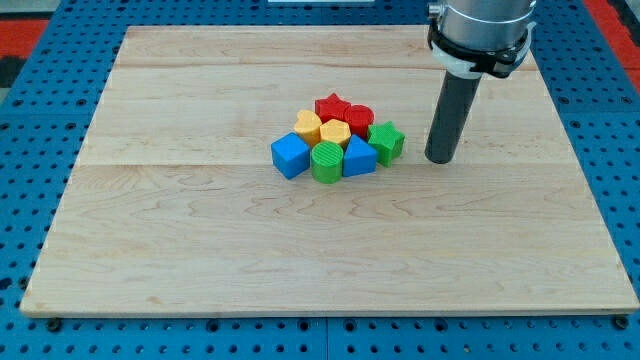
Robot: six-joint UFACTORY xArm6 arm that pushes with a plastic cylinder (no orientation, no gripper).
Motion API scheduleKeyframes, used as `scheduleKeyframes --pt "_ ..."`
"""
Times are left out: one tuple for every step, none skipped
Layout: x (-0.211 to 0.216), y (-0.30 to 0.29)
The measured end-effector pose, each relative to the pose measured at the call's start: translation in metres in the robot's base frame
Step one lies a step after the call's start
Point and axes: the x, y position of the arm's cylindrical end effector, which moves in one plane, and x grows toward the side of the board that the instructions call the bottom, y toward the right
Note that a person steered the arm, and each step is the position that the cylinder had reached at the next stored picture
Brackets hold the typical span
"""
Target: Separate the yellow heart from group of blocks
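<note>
Pale wooden board (200, 250) fills most of our one camera view, set on a blue perforated base (30, 120) that shows around its edges. Near the board's middle we see eight blocks packed together and touching. At the cluster's top sit a red star (331, 105) and, to its right, a red cylinder. Below them lie a yellow block (308, 126) and the yellow heart (335, 133), side by side in the cluster's core. Along the bottom run a blue cube (290, 155), a green cylinder (326, 162) and a second blue block (358, 157), with a green block (386, 141) at the right end. We carry no jaws, only a dark rod; my tip (440, 160) rests on the board just right of the green block, apart from it, with the yellow heart further left behind that block.
</note>
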Motion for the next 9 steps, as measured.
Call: scheduleKeyframes --pt "0.0 0.0" --pt "0.004 -0.003" --pt "0.007 -0.003" --pt "0.051 0.008" --pt "0.098 -0.015" --pt "0.092 -0.075" --pt "0.089 -0.131" --pt "0.048 -0.149" --pt "0.0 -0.166"
